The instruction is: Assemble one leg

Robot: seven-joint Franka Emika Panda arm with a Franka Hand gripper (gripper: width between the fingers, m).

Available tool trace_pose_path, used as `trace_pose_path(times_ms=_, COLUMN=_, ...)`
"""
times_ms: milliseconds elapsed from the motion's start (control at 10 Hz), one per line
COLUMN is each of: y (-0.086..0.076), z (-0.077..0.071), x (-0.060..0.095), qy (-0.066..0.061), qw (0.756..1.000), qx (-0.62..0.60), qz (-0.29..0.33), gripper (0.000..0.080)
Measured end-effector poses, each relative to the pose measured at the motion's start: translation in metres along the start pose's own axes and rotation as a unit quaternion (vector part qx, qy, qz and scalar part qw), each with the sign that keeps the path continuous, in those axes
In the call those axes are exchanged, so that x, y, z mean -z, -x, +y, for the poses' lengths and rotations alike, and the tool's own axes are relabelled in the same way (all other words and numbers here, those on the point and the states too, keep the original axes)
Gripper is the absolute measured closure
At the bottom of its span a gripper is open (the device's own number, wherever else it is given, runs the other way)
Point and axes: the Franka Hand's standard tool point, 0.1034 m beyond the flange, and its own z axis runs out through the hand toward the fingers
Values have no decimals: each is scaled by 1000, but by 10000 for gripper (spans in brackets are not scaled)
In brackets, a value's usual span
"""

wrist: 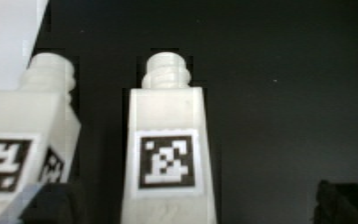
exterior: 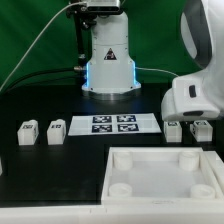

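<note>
Only the wrist view showed the gripper (wrist: pixel 194 205) spread (fingers wide apart). The leg (wrist: pixel 167 140) lay near the marker board (exterior: pixel 112 124), long axis along its short edge.

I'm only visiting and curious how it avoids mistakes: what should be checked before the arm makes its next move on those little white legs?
1. End effector open: ok, its fingers stand wide apart in the wrist view.
2. One leg between the fingers: ok, not yet gripped.
3. Neighbouring leg clear of the fingers: cannot tell, it lies very close.
4. Tray piece ready to take a leg: ok, no leg stands in its visible sockets.
5. End effector low enough to grip: cannot tell.
</note>
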Motion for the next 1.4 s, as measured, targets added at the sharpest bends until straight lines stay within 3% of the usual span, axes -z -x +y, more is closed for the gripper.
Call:
trace_pose_path(times_ms=300, y=-4, z=-1, x=-16, qy=3, qw=1000, qx=-6, qz=-9, gripper=151)
trace_pose_path(times_ms=500, y=-4, z=-1, x=-16, qy=3, qw=1000, qx=-7, qz=-9, gripper=151)
trace_pose_path(times_ms=800, y=-4, z=-1, x=-16, qy=3, qw=1000, qx=-7, qz=-9, gripper=510)
trace_pose_path(times_ms=1400, y=-4, z=-1, x=-16, qy=3, qw=1000, qx=-7, qz=-9, gripper=509)
